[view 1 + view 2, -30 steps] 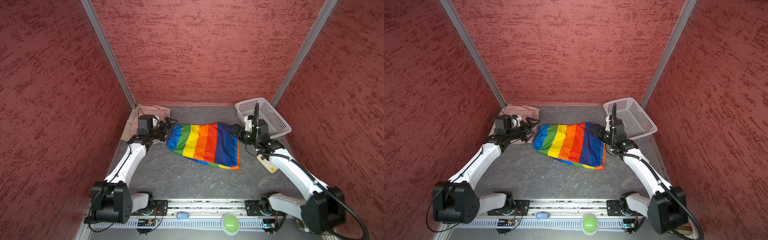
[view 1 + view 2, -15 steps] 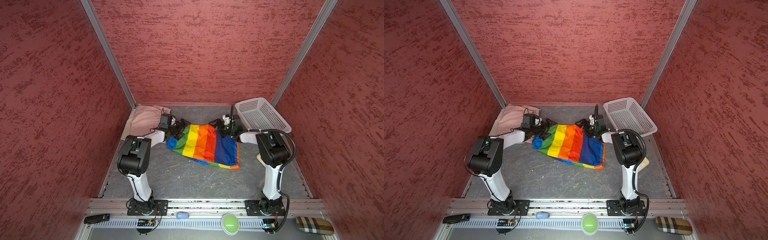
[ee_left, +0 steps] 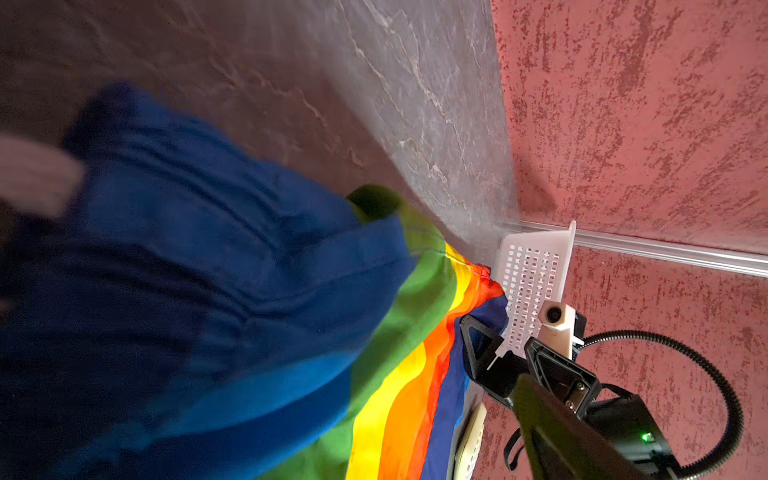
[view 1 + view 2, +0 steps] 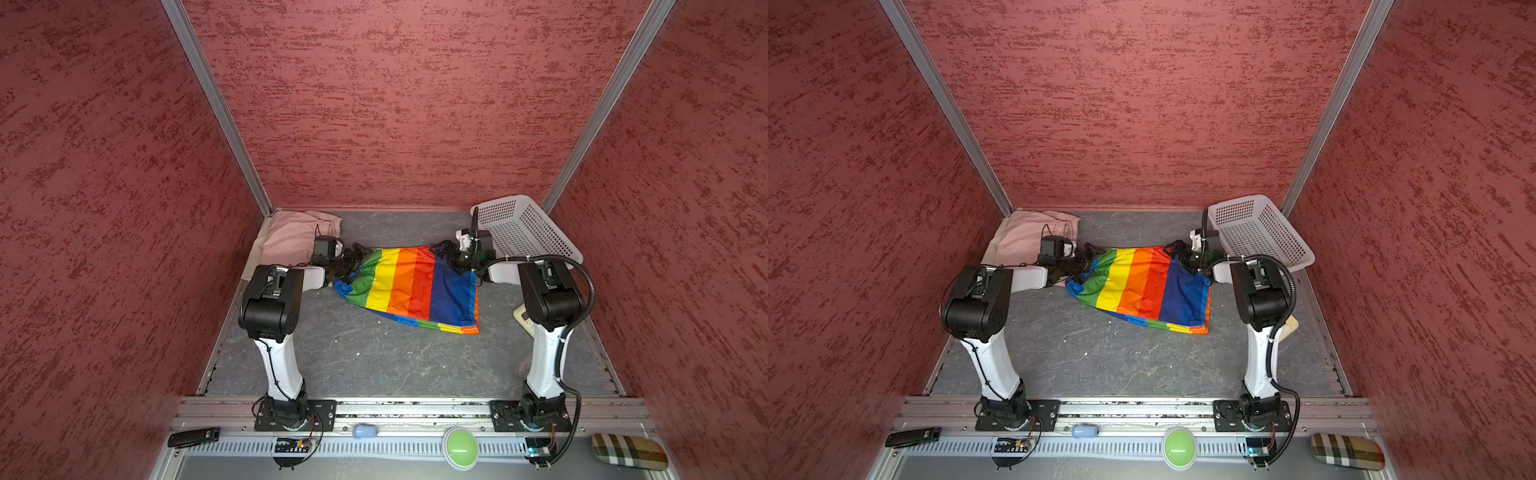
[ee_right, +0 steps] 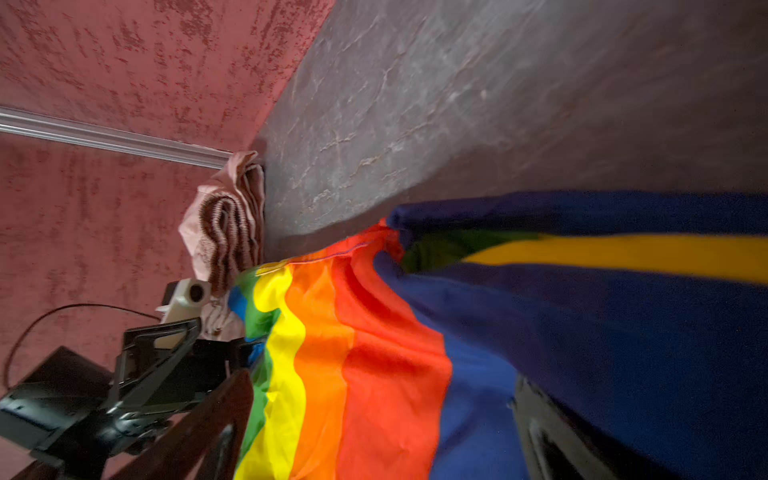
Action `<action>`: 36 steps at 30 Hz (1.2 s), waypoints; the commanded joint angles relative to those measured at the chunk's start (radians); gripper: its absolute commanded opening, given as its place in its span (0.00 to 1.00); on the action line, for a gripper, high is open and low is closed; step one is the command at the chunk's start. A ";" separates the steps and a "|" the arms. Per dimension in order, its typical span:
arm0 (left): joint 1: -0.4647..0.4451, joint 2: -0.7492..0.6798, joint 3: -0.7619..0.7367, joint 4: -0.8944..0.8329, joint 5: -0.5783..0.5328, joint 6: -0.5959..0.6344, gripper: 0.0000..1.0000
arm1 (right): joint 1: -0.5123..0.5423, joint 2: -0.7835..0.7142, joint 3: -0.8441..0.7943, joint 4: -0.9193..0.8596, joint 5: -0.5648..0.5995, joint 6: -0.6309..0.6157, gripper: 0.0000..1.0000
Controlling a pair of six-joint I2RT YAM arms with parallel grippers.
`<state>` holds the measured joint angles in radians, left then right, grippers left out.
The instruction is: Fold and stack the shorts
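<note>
Mostly flat mid surface (image 4: 374,357): rainbow shorts (image 4: 415,286). At far corners, L hand (image 4: 358,255) & R hand (image 4: 444,249), both spread wide at cloth edge. Far-L corner: pink shorts (image 4: 291,237) atop beige pair (image 4: 258,249). Basket (image 4: 523,224) just behind R hand.

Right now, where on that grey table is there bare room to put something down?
Widest: the grey tabletop between the rainbow-striped shiny shorts and the front metal rail. Smaller: the back strip between the pink shorts and white perforated basket. Crowded: both ends of the rainbow shorts, where the left hand and right hand sit.
</note>
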<state>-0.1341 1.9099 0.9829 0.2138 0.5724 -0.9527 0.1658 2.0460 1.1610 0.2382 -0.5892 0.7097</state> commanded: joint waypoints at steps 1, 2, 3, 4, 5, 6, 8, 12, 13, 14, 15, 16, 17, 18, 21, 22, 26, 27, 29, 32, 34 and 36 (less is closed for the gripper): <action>-0.067 -0.050 -0.071 -0.102 -0.037 0.005 0.99 | -0.010 -0.148 -0.013 -0.172 0.067 -0.147 0.99; -0.093 -0.082 -0.089 -0.110 -0.041 -0.001 0.99 | -0.005 -0.198 -0.024 -0.199 0.065 -0.164 0.99; -0.120 -0.109 -0.111 -0.111 -0.047 -0.012 0.99 | 0.001 -0.240 -0.033 -0.225 0.069 -0.179 0.99; -0.145 -0.145 -0.137 -0.113 -0.053 -0.026 0.99 | 0.009 -0.286 -0.047 -0.257 0.074 -0.197 0.99; -0.165 -0.187 -0.164 -0.116 -0.061 -0.034 0.99 | 0.014 -0.330 -0.064 -0.290 0.082 -0.217 0.99; -0.173 -0.228 -0.181 -0.132 -0.072 -0.032 0.99 | 0.019 -0.369 -0.083 -0.316 0.088 -0.235 0.99; -0.161 -0.329 -0.173 -0.249 -0.115 0.033 0.99 | 0.023 -0.447 -0.127 -0.379 0.113 -0.272 0.99; -0.080 -0.437 -0.037 -0.566 -0.209 0.266 0.99 | 0.022 -0.552 -0.200 -0.503 0.189 -0.345 0.99; -0.056 -0.446 -0.010 -0.628 -0.225 0.313 0.99 | 0.022 -0.573 -0.223 -0.523 0.205 -0.353 0.99; -0.031 -0.451 0.004 -0.671 -0.229 0.346 0.99 | 0.022 -0.587 -0.248 -0.536 0.224 -0.357 0.99; -0.014 -0.455 0.005 -0.692 -0.220 0.370 0.99 | 0.023 -0.601 -0.268 -0.543 0.237 -0.357 0.99; -0.002 -0.456 0.003 -0.716 -0.203 0.390 0.99 | 0.019 -0.624 -0.287 -0.552 0.248 -0.353 0.99; 0.002 -0.452 -0.001 -0.733 -0.189 0.406 0.99 | 0.016 -0.632 -0.302 -0.562 0.255 -0.348 0.99; 0.000 -0.446 -0.005 -0.747 -0.178 0.419 0.99 | 0.011 -0.635 -0.311 -0.567 0.263 -0.344 0.99; -0.025 -0.411 -0.026 -0.767 -0.161 0.447 0.99 | -0.003 -0.639 -0.327 -0.593 0.295 -0.334 0.99; -0.038 -0.396 -0.036 -0.766 -0.162 0.452 1.00 | -0.009 -0.640 -0.329 -0.604 0.305 -0.329 0.99; -0.085 -0.344 -0.054 -0.764 -0.168 0.466 1.00 | -0.035 -0.649 -0.338 -0.625 0.319 -0.320 0.99; -0.093 -0.330 -0.056 -0.763 -0.180 0.472 0.99 | -0.040 -0.650 -0.339 -0.629 0.322 -0.320 0.99; -0.103 -0.305 -0.055 -0.761 -0.207 0.484 0.96 | -0.051 -0.650 -0.343 -0.635 0.323 -0.323 0.99; -0.112 -0.264 -0.045 -0.759 -0.219 0.499 0.88 | -0.068 -0.653 -0.358 -0.637 0.328 -0.325 0.99; -0.128 -0.240 -0.034 -0.768 -0.247 0.513 0.83 | -0.081 -0.656 -0.372 -0.636 0.332 -0.324 0.99; -0.138 -0.216 -0.027 -0.772 -0.262 0.521 0.80 | -0.093 -0.653 -0.387 -0.627 0.335 -0.320 0.99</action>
<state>-0.2546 1.6634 0.9340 -0.5453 0.3557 -0.4721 0.0902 1.4094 0.7944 -0.3748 -0.2821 0.3996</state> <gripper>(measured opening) 0.808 0.990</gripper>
